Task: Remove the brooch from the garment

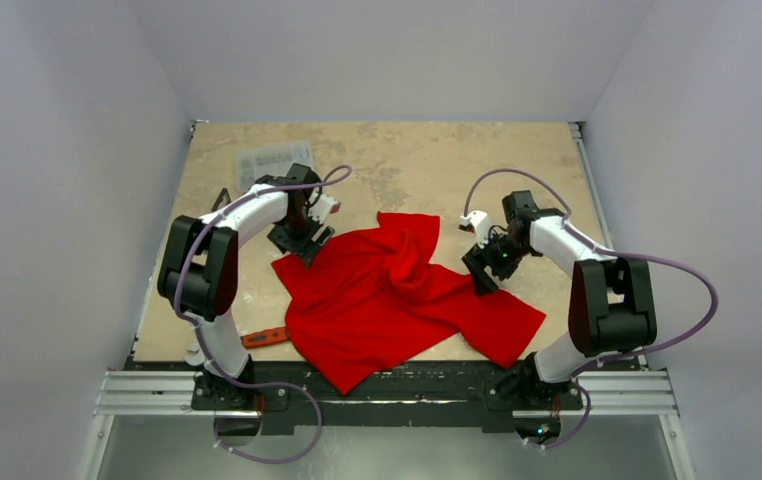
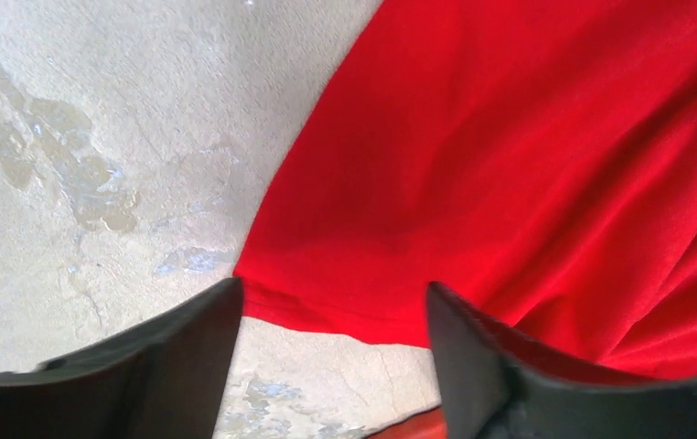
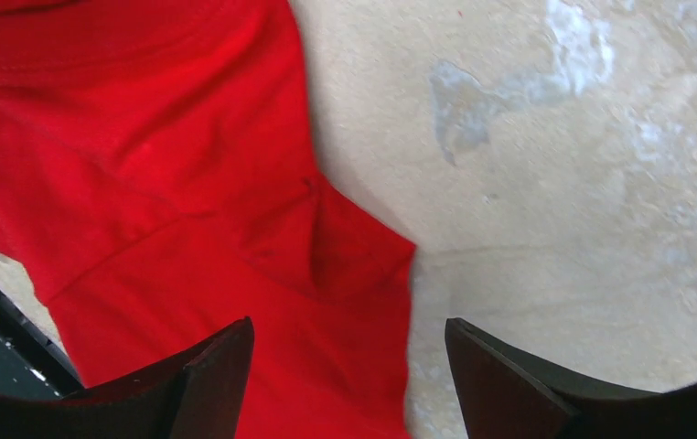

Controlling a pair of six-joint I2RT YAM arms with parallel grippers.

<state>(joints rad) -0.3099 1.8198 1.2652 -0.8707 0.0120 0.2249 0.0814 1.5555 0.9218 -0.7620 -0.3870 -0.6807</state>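
The garment [image 1: 387, 295], a bright red T-shirt, lies crumpled in the middle of the table. The brooch shows in no view; folds of cloth may hide it. My left gripper [image 1: 302, 240] is open and empty above the shirt's far left corner. In the left wrist view the red hem [image 2: 345, 311] runs between the fingers [image 2: 189, 347]. My right gripper [image 1: 482, 270] is open and empty over the shirt's right edge. In the right wrist view the cloth edge [image 3: 363, 302] lies between the fingers [image 3: 500, 375].
A red-handled wrench [image 1: 264, 337] lies near the left arm's base. A clear plastic compartment box lies at the far left. The table [image 1: 437, 160] is stained beige, with white walls around it and a metal rail [image 1: 387, 392] along the near edge.
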